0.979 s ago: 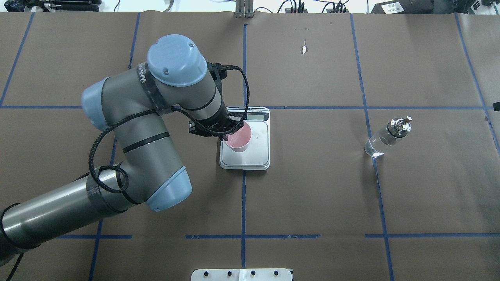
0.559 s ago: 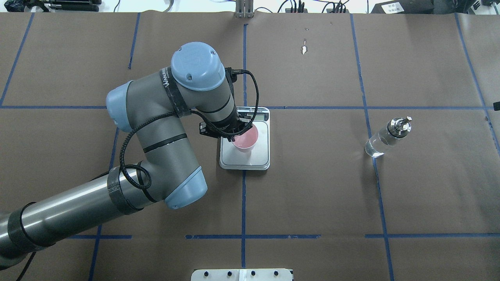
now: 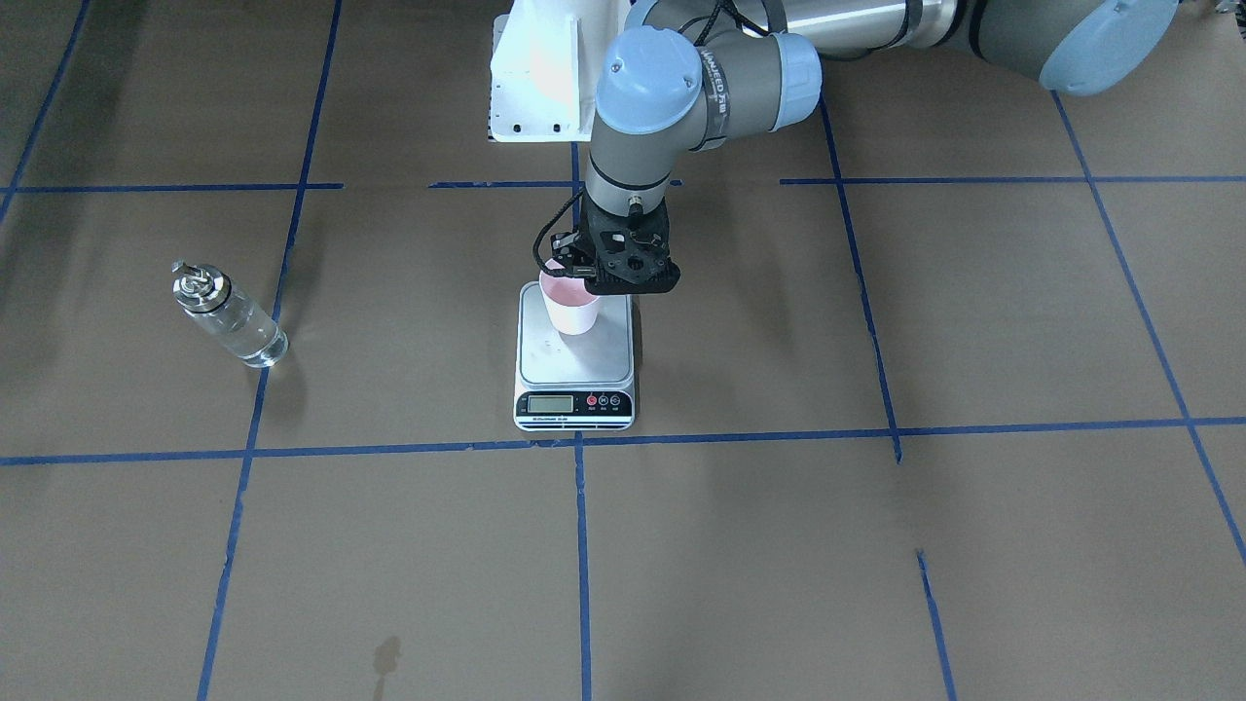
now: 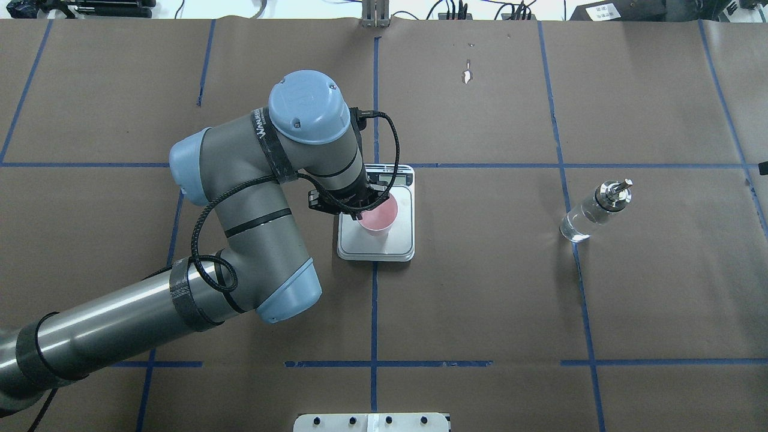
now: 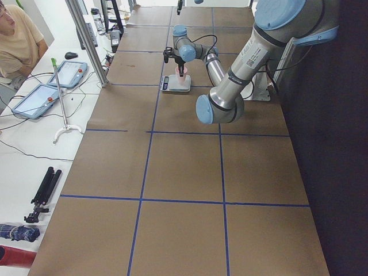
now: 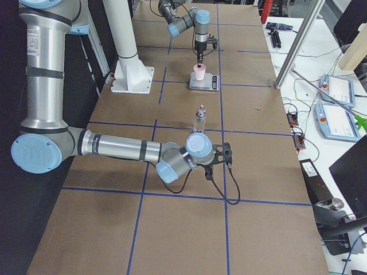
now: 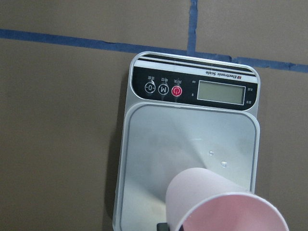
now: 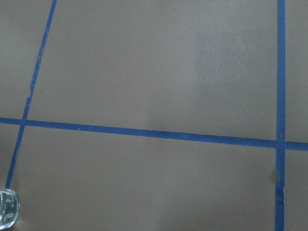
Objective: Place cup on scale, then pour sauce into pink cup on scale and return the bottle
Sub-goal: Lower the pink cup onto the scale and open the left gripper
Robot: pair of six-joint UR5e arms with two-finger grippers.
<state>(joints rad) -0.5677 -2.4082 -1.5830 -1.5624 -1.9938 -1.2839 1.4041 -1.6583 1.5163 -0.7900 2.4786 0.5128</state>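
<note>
Left gripper (image 4: 360, 211) is clamping the rim of the pink cup (image 4: 380, 219), holding it upright over the scale (image 4: 399, 243); whether cup and platform are touching is unclear. Well apart, the bottle (image 4: 593, 213) is standing on the table (image 4: 480, 300). Right gripper (image 6: 225, 153) is hovering near the bottle, and I cannot tell how its jaws stand.

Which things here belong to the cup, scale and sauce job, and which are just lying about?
For the job:
cup, held by the left gripper
scale
bottle
sauce inside it

Lying about:
control tablets
black tripod
</note>
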